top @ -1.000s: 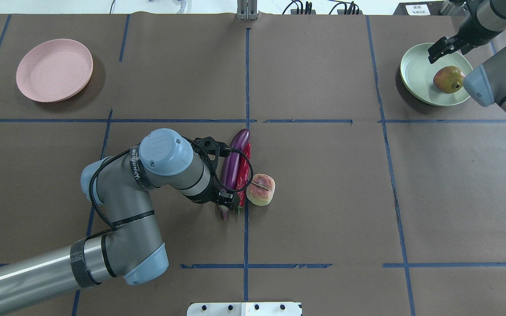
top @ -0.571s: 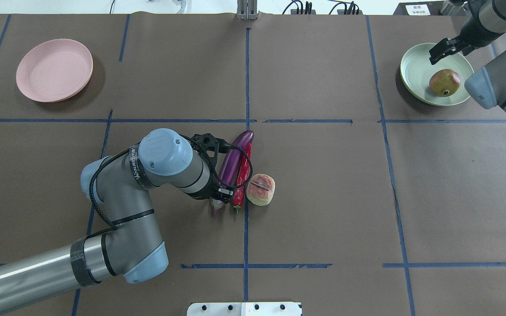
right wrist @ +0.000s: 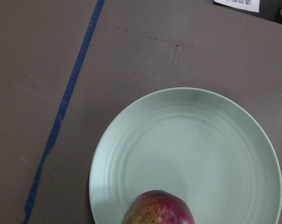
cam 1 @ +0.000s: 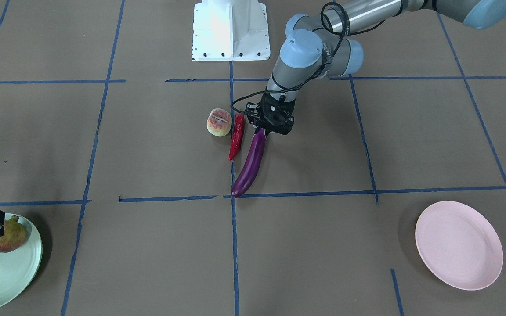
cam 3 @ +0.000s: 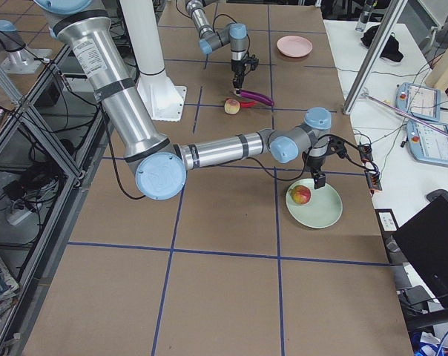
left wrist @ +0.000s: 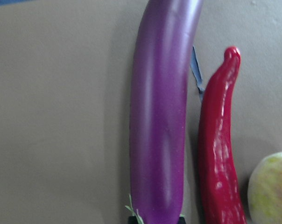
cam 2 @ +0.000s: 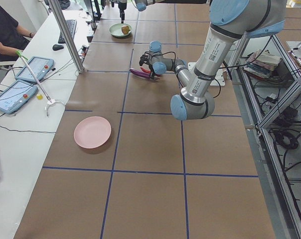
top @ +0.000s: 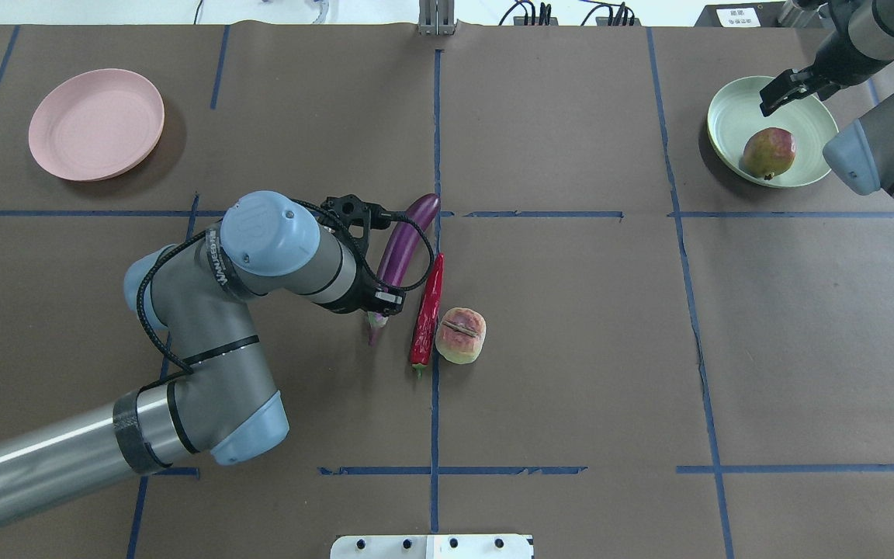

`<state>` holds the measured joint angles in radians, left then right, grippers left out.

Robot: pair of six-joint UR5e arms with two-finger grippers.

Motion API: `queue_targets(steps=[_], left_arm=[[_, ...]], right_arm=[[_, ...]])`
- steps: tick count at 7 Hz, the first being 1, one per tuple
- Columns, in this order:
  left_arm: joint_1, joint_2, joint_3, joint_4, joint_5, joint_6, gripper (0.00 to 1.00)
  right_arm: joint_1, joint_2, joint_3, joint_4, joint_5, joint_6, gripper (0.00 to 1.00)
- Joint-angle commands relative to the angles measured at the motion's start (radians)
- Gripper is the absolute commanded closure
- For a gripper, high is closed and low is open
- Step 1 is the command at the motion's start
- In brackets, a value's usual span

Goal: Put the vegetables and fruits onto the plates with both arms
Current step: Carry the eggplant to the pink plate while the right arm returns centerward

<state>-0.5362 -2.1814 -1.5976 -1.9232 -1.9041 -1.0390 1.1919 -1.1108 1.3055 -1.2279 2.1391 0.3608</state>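
Observation:
My left gripper is shut on the cap end of the purple eggplant, which slants away from it; both also show in the front view, gripper and eggplant. The red chili lies beside the eggplant, apart from it, with the cut fruit half next to it. The left wrist view shows the eggplant, chili and fruit half. The pomegranate lies on the mint plate. My right gripper is open and empty above that plate's far rim.
The pink plate stands bare at the far left of the table. Blue tape lines cross the brown table cover. The white robot base is at the near middle edge. An operator sits beyond the table in the exterior left view.
My left gripper has carried the eggplant away from me, parting it from the chili. The pomegranate has rolled left on the mint plate. The right gripper has barely shifted.

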Motion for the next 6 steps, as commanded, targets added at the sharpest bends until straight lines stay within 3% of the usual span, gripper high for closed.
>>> queue_targets(steps=[1,3,6], left_arm=[[-0.121,0.012,-0.004,0.001,0.000,-0.051,1.00],[-0.287,0.089,0.031,0.009,-0.004,0.026,1.00],[-0.491,0.092,0.250,0.009,-0.012,0.333,1.00]], right_arm=[[0.000,-0.004,0.032,-0.008,0.010,0.009,0.00],[-0.001,-0.021,0.137,-0.030,0.065,0.193,0.00],[-0.119,-0.102,0.386,-0.030,0.076,0.522,0.00]])
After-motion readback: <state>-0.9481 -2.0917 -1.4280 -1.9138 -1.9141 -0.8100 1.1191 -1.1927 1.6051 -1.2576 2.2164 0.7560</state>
